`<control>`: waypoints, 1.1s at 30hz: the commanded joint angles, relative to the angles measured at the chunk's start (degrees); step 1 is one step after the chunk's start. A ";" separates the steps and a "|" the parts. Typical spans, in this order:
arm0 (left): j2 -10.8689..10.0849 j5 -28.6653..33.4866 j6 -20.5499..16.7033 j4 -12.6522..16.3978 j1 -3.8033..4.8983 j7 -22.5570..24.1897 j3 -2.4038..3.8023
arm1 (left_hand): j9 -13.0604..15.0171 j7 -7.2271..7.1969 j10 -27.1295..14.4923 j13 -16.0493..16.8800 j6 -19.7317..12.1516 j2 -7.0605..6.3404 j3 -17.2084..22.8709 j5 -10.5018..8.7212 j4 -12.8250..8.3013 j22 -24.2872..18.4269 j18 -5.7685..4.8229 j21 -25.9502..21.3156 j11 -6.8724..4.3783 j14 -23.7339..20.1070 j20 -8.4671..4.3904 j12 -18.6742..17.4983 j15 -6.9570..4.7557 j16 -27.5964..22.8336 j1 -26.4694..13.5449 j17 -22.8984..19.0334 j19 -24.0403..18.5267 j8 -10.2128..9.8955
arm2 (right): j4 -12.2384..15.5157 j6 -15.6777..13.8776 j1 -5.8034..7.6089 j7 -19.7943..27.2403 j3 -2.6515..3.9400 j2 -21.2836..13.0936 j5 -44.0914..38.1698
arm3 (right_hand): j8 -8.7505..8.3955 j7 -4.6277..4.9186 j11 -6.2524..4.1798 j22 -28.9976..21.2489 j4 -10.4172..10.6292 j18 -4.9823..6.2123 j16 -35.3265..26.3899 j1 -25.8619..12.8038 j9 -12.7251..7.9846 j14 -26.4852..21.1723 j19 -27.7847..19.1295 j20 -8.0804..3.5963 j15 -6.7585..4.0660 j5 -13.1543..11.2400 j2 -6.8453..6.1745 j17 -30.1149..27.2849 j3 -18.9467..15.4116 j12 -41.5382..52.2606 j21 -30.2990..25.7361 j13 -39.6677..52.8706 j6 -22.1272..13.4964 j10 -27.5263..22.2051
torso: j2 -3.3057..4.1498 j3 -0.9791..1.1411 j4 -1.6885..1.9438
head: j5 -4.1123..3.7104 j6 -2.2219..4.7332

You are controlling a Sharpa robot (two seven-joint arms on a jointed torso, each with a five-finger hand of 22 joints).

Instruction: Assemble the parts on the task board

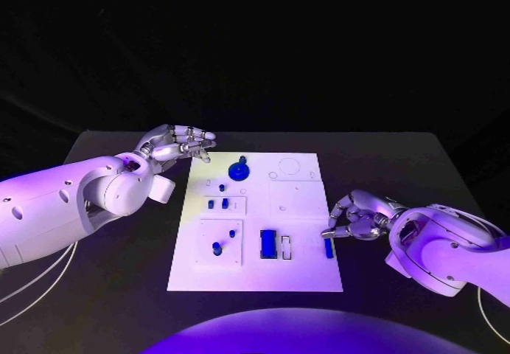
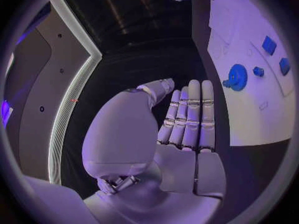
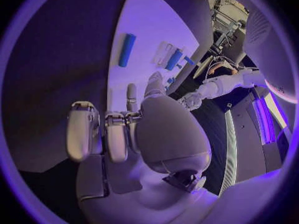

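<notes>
We see the flat white rectangular task board (image 1: 303,274) lying mid-table, carrying small blue parts: a round gear (image 1: 239,171) near its far edge, a long bar (image 1: 329,248) near its right edge. Our left hand (image 1: 177,143) hovers off the far-left corner, fingers straight, empty. Our right hand (image 1: 356,217) curls beside the right edge, grasping nothing.

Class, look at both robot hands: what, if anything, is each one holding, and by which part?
Nothing is held. The left robot hand is empty, fingers straight, beside the task board. The right robot hand is curled in on nothing near the board's edge.
</notes>
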 commanded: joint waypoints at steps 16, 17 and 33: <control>0.08 -0.10 0.66 0.19 -0.08 0.77 0.03 | -0.08 0.92 -0.44 0.08 -0.32 0.17 -0.20 0.15 -0.01 -0.09 0.67 -0.27 -0.02 -0.36 0.05 0.35 0.21 -0.14 -0.47 -0.09 0.33 -0.10 | -0.07 -0.51 -3.96 -4.51 -0.40 -0.55 -9.84 | 0.10 -0.78 -0.28 10.10 0.52 0.57 -1.78 1.39 0.80 4.31 -0.25 0.20 0.11 -0.32 -0.07 7.24 -1.79 -6.35 -4.96 9.52 2.51 2.73 | 0.18 0.02 0.18 | -0.60 -0.10; 0.07 -0.10 0.68 0.19 -0.08 0.76 0.03 | -0.08 0.92 -0.44 0.08 -0.32 0.17 -0.20 0.15 -0.01 -0.09 0.67 -0.27 -0.02 -0.36 0.05 0.35 0.21 -0.14 -0.47 -0.09 0.33 -0.10 | -0.18 -0.62 -4.10 -4.58 -0.40 -0.32 -9.89 | 0.10 -0.79 -0.29 10.11 0.56 0.57 -1.78 1.29 0.83 4.31 -0.24 0.19 0.10 -0.32 -0.09 7.26 -1.86 -6.29 -4.95 9.55 2.54 2.77 | 0.18 0.01 0.18 | -0.58 -0.11; -0.10 -0.10 0.79 0.27 -0.08 0.56 0.03 | -0.08 0.93 -0.45 0.08 -0.33 0.18 -0.24 0.15 0.04 -0.13 0.66 -0.33 -0.01 -0.35 0.06 0.39 0.23 -0.12 -0.54 -0.10 0.38 -0.09 | -1.53 -0.72 -5.16 -5.24 -0.42 2.74 -10.81 | 0.38 -1.08 -0.51 10.21 0.53 0.48 -1.62 1.04 1.12 4.46 -0.07 0.08 -0.05 -0.25 0.27 7.81 -1.95 -6.05 -4.57 9.70 3.14 2.94 | 0.11 0.03 0.10 | -0.32 -0.34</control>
